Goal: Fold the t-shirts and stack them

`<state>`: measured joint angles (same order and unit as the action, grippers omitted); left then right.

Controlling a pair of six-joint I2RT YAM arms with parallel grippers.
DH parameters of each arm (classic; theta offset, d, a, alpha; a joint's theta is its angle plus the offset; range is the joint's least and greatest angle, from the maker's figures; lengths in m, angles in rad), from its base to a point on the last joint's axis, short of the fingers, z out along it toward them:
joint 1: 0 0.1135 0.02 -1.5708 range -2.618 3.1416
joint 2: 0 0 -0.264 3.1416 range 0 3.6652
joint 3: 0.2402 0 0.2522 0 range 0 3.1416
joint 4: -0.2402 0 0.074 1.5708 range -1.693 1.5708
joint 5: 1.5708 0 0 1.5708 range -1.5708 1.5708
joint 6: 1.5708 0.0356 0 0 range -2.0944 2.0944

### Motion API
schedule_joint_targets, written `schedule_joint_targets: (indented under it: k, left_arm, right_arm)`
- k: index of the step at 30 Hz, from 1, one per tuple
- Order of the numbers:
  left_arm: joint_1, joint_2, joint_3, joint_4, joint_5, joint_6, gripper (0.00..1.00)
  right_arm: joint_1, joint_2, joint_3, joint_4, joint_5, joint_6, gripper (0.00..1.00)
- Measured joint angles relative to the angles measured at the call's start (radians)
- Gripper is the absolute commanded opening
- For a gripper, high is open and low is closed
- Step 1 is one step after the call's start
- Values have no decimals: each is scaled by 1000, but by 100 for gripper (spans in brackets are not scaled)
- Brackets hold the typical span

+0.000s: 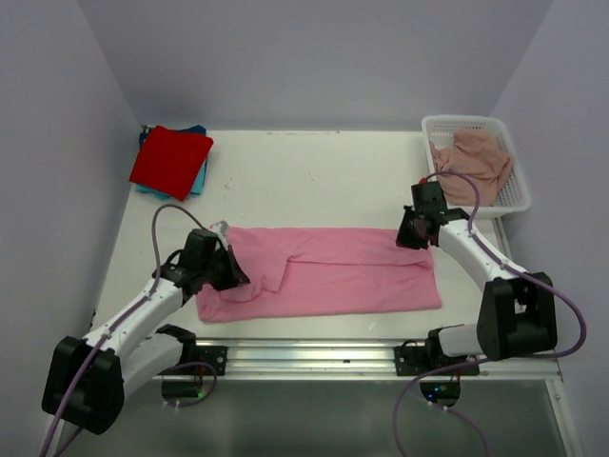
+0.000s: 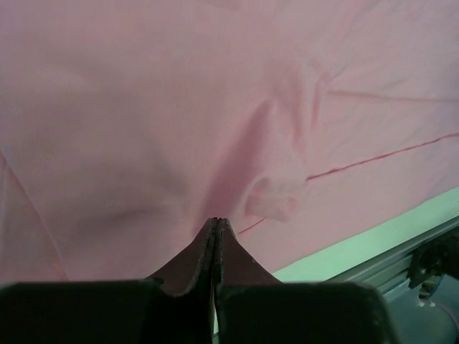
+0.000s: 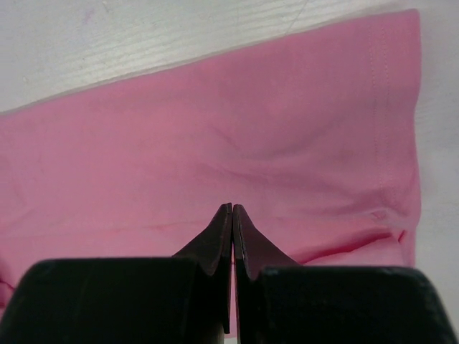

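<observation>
Pale counter (image 1: 314, 171), grey walls: one shirt mid-fold, two stacked, one waiting.
Bright pink t-shirt (image 1: 352, 271) lies spread as a long band between the two pincers, long sides already turned in; cross folds and stacking left, by my reading. White mesh basket (image 1: 463, 120) just beyond right pincer (image 3: 232, 209) holds the crumpled dusty-pink t-shirt (image 1: 476, 162), untouched. Well beyond left pincer (image 2: 216, 223), at the far corner, red t-shirt (image 1: 171, 162) sits folded on the teal-blue t-shirt (image 1: 201, 179). So roughly half done. Left pincer pressed together at the band's end, cloth loosely rumpled under its tips: no pinch to be seen. Right pincer pressed together over the other end; grip on cloth not evident.
</observation>
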<state>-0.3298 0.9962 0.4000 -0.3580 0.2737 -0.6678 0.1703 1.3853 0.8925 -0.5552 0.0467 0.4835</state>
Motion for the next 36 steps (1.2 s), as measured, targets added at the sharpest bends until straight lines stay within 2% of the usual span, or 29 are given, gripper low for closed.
schedule_joint_targets:
  k: [5,9,10,11,14,15,20,25,28,36]
  left_arm:
    - [0,-36,218,-42,-81,34,1]
    - [0,51,298,1,-128,55,0]
    - [0,89,298,10,-133,58,0]
    - [0,130,293,16,-134,60,0]
    - [0,198,257,24,-147,60,0]
    - [0,203,243,24,-151,60,5]
    - [3,180,219,29,-184,65,34]
    - [26,151,197,54,-203,76,35]
    - [50,151,173,63,-201,82,31]
    - [100,200,121,99,-177,87,29]
  right_arm:
    - [58,-63,-67,60,-137,0,0]
    - [301,-69,-74,125,-208,23,15]
    - [377,-61,-60,130,-216,29,19]
    - [446,-46,-40,137,-227,32,27]
    - [596,19,33,144,-229,43,39]
    - [628,43,58,149,-228,49,44]
    - [733,156,138,147,-193,69,46]
    - [837,310,266,117,-137,85,43]
    - [873,367,320,103,-116,93,39]
    - [879,427,402,65,-69,102,38]
